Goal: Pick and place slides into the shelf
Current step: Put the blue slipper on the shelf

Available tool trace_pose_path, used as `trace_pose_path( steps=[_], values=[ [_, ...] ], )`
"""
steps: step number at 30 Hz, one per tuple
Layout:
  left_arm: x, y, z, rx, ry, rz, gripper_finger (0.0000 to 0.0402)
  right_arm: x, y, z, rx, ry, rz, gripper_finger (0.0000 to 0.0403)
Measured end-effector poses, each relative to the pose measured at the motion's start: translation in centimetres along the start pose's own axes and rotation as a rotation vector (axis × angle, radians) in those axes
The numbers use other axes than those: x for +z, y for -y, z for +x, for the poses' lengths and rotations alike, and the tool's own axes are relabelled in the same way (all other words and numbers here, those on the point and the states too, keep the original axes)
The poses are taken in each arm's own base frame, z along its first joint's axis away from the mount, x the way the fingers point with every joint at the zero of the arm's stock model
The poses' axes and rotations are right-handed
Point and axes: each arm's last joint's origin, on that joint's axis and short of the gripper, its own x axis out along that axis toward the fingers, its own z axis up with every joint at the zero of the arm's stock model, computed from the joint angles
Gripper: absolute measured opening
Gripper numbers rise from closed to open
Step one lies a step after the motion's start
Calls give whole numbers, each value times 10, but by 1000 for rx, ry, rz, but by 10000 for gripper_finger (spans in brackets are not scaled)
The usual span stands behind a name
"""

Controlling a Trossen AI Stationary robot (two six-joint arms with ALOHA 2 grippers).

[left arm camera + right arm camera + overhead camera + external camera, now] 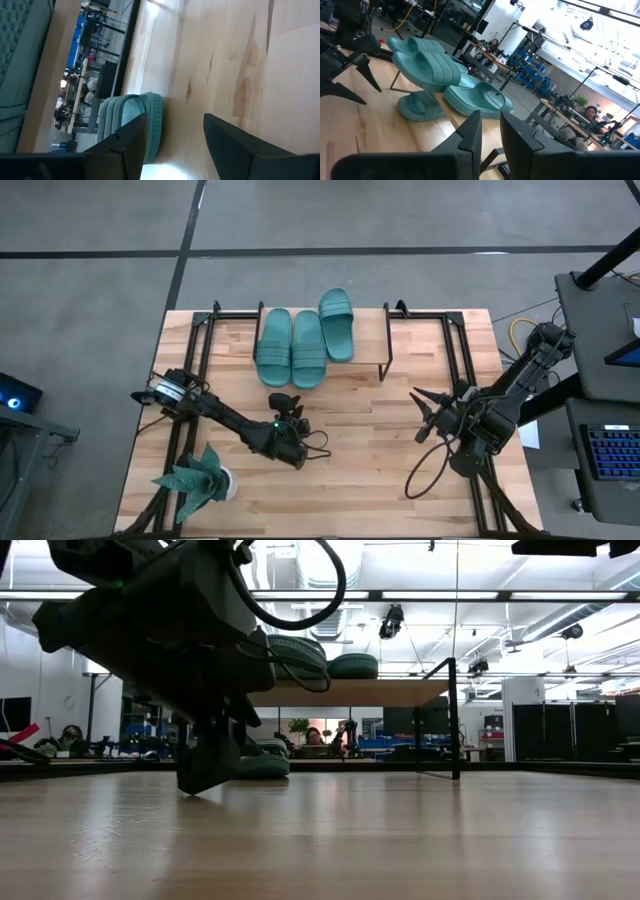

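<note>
Slides (307,348): three lie on top of the shelf (365,368), two side by side and the third just beside them toward the far edge. The fourth (131,125) sits on the bench (380,470) under the shelf plank, seen in the left wrist and low views.

Left gripper (175,122) is low over the bench just in front of the shelf, fingers well apart, nothing between them, pointing at the slide under the plank, close to it but apart. Right gripper (490,122) hangs over the right side of the bench, well apart from the shelf, fingers nearly together with a narrow gap, holding nothing.

Handling, as a judgement: rubbery, light, soft enough to flex and squash under a pinch, not fragile. The matte surface should be grippy rather than slick. Best hold looks like the wide ribbed strap across the arch, or a pinch on the sole's side edge; the toe end would likely bend away.

Potted plant (197,480) at the near left corner, out of the way.

Writing: no brand, label or text readable on the slides, shelf or bench.
</note>
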Motion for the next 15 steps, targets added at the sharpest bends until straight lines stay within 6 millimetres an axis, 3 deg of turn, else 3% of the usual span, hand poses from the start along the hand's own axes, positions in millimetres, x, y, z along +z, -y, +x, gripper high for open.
trace_pose_path(
  steps=[15],
  values=[
    [-2, 3, 2, -79, -22, 14, 177, 0, 0, 0, 14, -7, -1, 57]
  ],
)
